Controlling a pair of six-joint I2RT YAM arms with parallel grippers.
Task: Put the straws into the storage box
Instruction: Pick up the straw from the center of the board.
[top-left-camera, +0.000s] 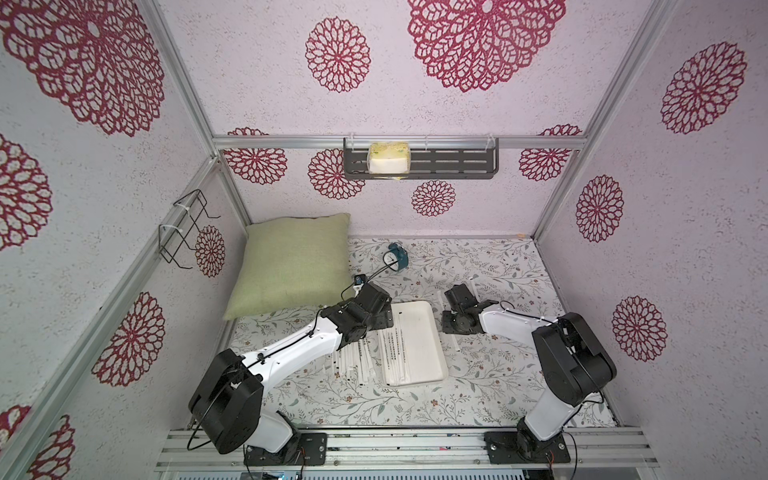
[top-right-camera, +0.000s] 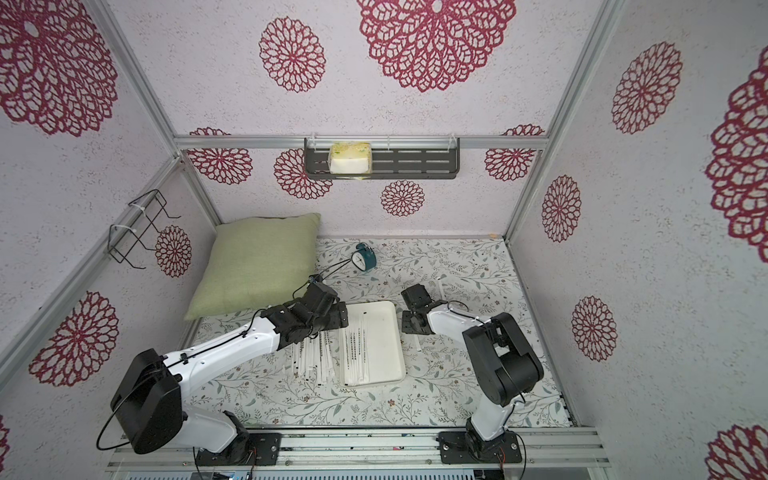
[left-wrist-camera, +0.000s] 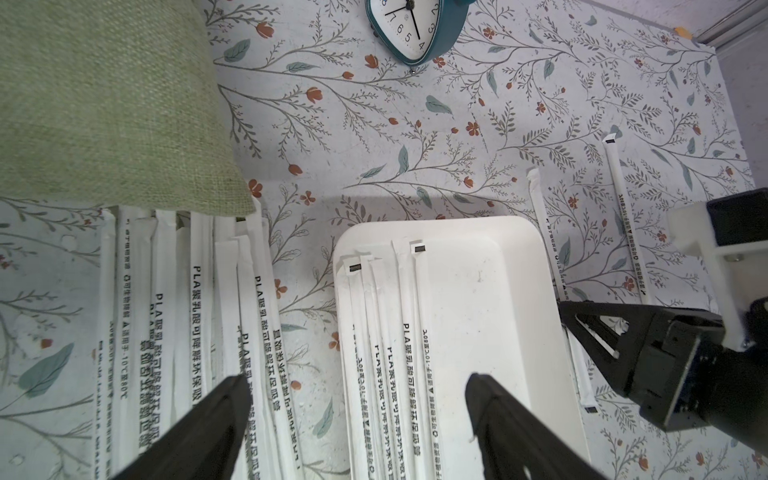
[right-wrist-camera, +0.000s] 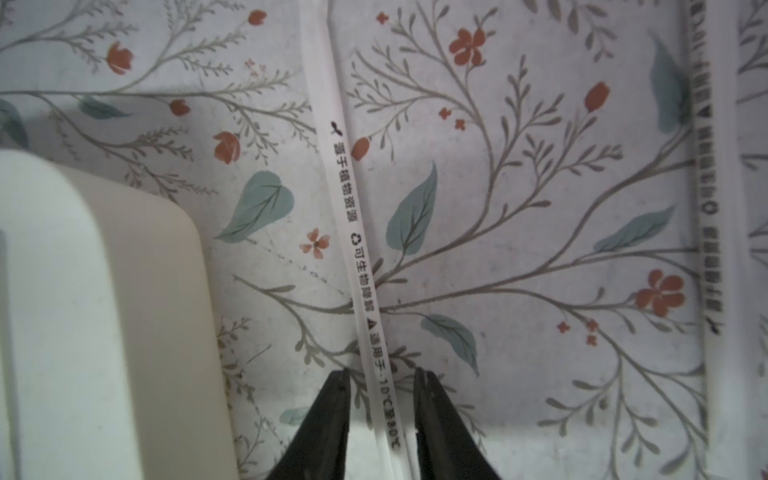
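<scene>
The left arm covers part of the straws; the clock is cropped.

Robot test cell dressed as a domestic room: aluminium-profile frame; walls papered with crimson floral medallions; table under a leaf-and-flower sheet; green cushion; teal alarm clock; dark slotted wall shelf holding a yellow sponge; black wire rack tied to a frame bar; left arm and right arm bolted to a front rail
</scene>
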